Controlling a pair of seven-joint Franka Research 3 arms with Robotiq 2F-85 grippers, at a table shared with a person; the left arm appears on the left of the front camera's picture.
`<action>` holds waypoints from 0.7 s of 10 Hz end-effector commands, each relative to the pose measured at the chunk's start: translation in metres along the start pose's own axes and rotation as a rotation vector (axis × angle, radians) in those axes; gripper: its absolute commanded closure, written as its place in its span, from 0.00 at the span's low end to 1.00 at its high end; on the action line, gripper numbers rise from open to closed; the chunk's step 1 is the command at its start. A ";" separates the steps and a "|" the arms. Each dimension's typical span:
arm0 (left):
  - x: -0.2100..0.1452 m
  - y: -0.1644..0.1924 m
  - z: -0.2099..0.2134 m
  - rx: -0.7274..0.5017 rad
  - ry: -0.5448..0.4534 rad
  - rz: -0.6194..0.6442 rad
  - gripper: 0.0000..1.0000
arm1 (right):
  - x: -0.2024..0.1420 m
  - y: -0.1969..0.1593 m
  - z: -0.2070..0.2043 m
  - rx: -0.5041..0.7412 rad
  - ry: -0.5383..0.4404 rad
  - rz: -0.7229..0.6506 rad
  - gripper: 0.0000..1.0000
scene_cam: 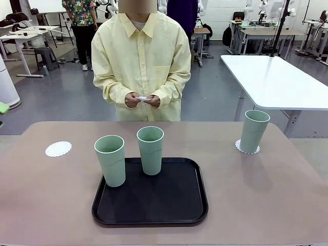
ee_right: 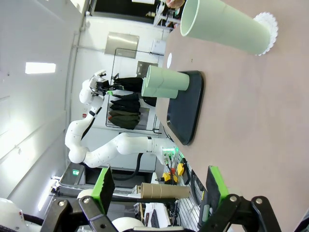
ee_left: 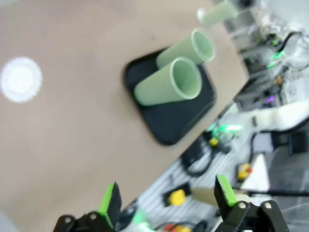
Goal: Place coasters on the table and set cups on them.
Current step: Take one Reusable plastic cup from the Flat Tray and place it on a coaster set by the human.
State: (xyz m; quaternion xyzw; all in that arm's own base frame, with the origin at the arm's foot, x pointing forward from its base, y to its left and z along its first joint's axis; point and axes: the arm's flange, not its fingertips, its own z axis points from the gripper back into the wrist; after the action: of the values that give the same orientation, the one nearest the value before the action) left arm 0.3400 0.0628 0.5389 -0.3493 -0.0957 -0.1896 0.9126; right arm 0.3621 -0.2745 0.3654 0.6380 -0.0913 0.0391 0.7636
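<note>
Two pale green cups [scene_cam: 110,160] [scene_cam: 150,149] stand upright at the back of the black tray [scene_cam: 154,210]. A third cup [scene_cam: 253,130] stands on a lacy white coaster [scene_cam: 247,149] at the table's right. Another coaster [scene_cam: 58,149] lies bare at the left. The person's hands [scene_cam: 142,99] hold a small white piece at the far edge. My left gripper [ee_left: 168,198] is open, high above the table, looking down on the bare coaster [ee_left: 20,79] and the tray cups [ee_left: 169,83]. My right gripper [ee_right: 158,188] is open too, well back from the cup on its coaster [ee_right: 224,29].
The beige table [scene_cam: 266,205] has bare room on both sides of the tray and along the front edge. A white table [scene_cam: 279,82] stands behind at the right. The left arm [ee_right: 96,145] shows far off in the right wrist view.
</note>
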 end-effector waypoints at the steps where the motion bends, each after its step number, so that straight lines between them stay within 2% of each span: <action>1: 0.016 -0.006 -0.006 0.218 0.027 -0.197 0.00 | 0.000 0.000 0.001 -0.001 -0.002 -0.001 0.00; 4: 0.033 -0.043 -0.035 0.360 0.040 -0.385 0.00 | 0.000 0.000 0.001 -0.001 -0.002 -0.001 0.00; 5: 0.039 -0.050 -0.047 0.400 0.033 -0.407 0.00 | 0.000 0.000 0.001 -0.001 -0.002 -0.001 0.00; 6: 0.042 -0.051 -0.055 0.401 0.085 -0.409 0.00 | 0.000 0.000 0.001 -0.001 -0.002 -0.001 0.00; 7: 0.046 -0.050 -0.057 0.383 0.116 -0.353 0.00 | 0.000 0.000 0.001 -0.001 -0.002 -0.001 0.00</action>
State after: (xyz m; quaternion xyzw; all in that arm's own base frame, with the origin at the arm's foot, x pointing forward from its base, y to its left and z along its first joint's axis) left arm 0.3607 -0.0246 0.5447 -0.1406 -0.1609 -0.3626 0.9071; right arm 0.3621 -0.2744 0.3654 0.6381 -0.0913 0.0392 0.7636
